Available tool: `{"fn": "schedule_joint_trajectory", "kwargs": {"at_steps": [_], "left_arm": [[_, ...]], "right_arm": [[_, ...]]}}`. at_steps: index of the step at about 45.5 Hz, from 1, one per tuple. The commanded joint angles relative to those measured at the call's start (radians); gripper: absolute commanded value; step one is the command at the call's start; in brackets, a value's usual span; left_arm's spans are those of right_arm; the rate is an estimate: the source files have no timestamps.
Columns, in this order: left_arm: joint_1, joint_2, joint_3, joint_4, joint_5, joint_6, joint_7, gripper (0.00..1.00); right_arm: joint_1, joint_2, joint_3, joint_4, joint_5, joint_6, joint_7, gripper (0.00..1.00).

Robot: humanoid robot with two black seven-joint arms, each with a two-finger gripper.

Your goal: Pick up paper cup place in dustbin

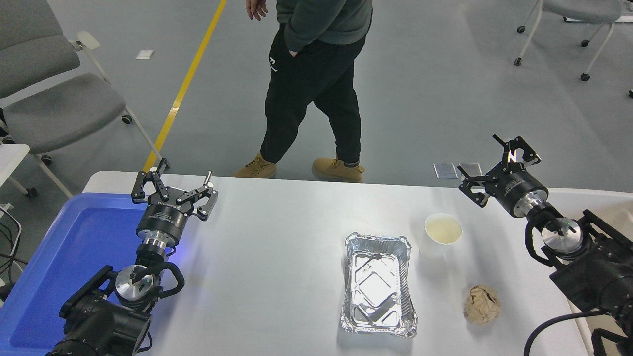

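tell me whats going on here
Nothing is being handled yet. The cup stands upright on the table, beside a foil tray and near a paper ball. The right hand hangs open past the cup's far right, not touching it. The left hand is parked open at the lower left by a blue tray. A person is walking along the far side.

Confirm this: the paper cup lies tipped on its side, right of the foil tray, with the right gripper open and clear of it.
One thing is wrong. In the head view the paper cup stands upright with its mouth facing up, not tipped over. The rest holds: it is right of the foil tray, and the right gripper is open and clear of it, off to the cup's far right.
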Motion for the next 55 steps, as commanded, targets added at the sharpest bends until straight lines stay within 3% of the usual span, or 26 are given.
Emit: {"fn": "schedule_joint_trajectory", "kwargs": {"at_steps": [1, 11, 26, 40, 55], "left_arm": [[0.0, 0.0, 0.001, 0.0, 0.0, 0.0, -0.001, 0.99], [0.0, 0.0, 0.001, 0.0, 0.0, 0.001, -0.001, 0.99], [0.0, 0.0, 0.002, 0.0, 0.0, 0.0, -0.001, 0.99], [0.0, 0.0, 0.002, 0.0, 0.0, 0.0, -0.001, 0.99], [0.0, 0.0, 0.002, 0.0, 0.0, 0.0, -0.001, 0.99]], "right_arm": [[0.089, -0.144, -0.184, 0.072, -0.017, 0.003, -0.005, 1.0], [0.247, -0.314, -0.442, 0.16, -0.035, 0.031, -0.019, 1.0], [0.653, -0.488, -0.97, 0.357, -0.246, 0.06, -0.032, 1.0], [1.132, -0.481, -1.57, 0.703, -0.316, 0.054, -0.025, 1.0], [1.387, -0.334, -1.804, 1.004, -0.519, 0.06, -0.027, 1.0]]}}
